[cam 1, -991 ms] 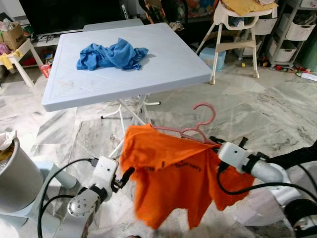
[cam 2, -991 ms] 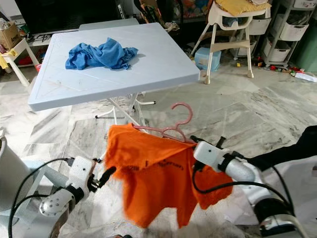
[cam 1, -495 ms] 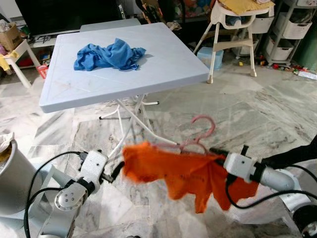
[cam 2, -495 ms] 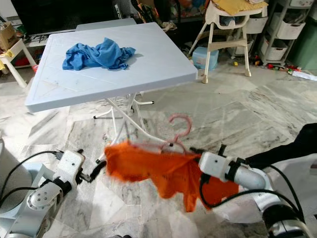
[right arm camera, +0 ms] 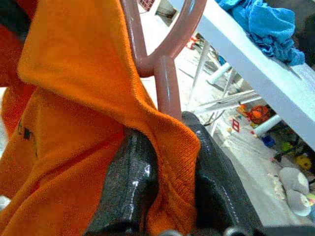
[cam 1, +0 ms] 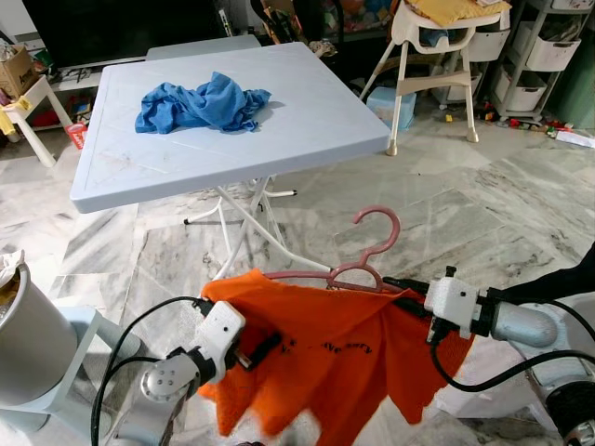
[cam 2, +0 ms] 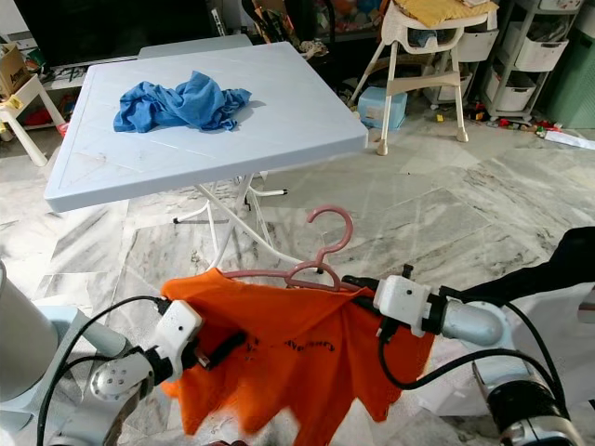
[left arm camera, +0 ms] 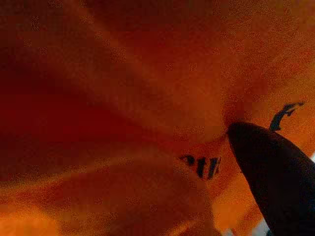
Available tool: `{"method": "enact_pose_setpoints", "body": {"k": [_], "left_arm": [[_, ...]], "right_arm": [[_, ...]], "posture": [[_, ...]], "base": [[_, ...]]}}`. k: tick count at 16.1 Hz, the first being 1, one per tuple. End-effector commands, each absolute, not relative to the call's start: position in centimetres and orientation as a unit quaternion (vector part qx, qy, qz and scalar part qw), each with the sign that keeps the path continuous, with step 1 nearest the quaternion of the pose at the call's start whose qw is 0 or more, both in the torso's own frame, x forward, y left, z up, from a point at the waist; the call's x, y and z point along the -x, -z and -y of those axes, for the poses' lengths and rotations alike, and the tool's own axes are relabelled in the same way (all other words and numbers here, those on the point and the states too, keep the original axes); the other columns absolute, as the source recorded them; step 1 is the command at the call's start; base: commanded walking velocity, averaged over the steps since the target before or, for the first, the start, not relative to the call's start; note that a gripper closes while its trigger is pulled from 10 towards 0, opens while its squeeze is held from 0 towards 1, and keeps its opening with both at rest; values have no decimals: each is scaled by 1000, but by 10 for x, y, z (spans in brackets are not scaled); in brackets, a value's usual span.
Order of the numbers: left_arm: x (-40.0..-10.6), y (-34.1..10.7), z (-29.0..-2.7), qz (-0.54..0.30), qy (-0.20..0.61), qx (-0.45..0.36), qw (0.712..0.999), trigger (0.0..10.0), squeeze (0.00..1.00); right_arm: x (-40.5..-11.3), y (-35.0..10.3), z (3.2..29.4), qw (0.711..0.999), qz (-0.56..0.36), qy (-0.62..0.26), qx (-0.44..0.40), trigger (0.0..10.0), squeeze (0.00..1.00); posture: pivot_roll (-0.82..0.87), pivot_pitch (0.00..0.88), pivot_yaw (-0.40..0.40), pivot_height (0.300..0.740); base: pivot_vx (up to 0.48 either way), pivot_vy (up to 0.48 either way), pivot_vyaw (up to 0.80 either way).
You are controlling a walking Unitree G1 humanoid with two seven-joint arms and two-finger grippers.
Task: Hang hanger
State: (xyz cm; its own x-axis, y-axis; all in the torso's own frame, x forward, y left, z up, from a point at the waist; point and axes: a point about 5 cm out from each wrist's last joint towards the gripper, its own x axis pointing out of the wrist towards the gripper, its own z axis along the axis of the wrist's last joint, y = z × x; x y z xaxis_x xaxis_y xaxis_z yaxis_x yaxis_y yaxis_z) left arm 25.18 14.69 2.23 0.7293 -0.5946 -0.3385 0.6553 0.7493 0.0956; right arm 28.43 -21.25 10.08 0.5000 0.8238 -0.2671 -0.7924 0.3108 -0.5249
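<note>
1 hanger (cam 1: 367,257), 2 shirts (cam 1: 325,344), 1 table (cam 1: 307,121).

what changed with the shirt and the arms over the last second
The left gripper has moved in from beside the orange shirt and now lies against its front. The shirt, bunched up half a second ago, hangs spread out again. The right gripper stays shut on the shirt's shoulder at the pink hanger. The blue cloth on the table has not moved.

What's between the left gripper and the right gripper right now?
The orange shirt, draped on the pink hanger, spans the stretch from the left gripper to the right gripper, as seen in the left eye view.
</note>
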Motion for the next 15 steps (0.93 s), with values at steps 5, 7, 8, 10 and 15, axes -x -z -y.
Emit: {"method": "enact_pose_setpoints", "body": {"k": [5, 7, 8, 10, 15], "left_arm": [[-268, -38, -164, -113, 323, -103, 934, 10000, 0], [-271, -45, -172, -106, 324, -98, 935, 10000, 0], [-271, -50, -179, -103, 324, -98, 935, 10000, 0], [-263, -51, -181, -120, 359, -102, 920, 10000, 0], [-242, -44, -169, -153, 411, -62, 897, 10000, 1000]], "right_arm": [[-278, -105, 217, 807, 15, -516, 286, 10000, 0], [-275, -101, 216, 808, 6, -520, 279, 10000, 0], [-273, -98, 217, 807, 2, -521, 278, 10000, 0], [-271, -95, 218, 807, -8, -522, 275, 10000, 0], [-274, -93, 215, 808, -13, -521, 275, 10000, 0]], "posture": [[-109, 38, 97, 740], [-107, 37, 101, 740], [-104, 38, 103, 740], [-102, 38, 103, 740], [-93, 39, 102, 740]], "base": [[0, 0, 0], [0, 0, 0], [0, 0, 0], [0, 0, 0], [0, 0, 0]]}}
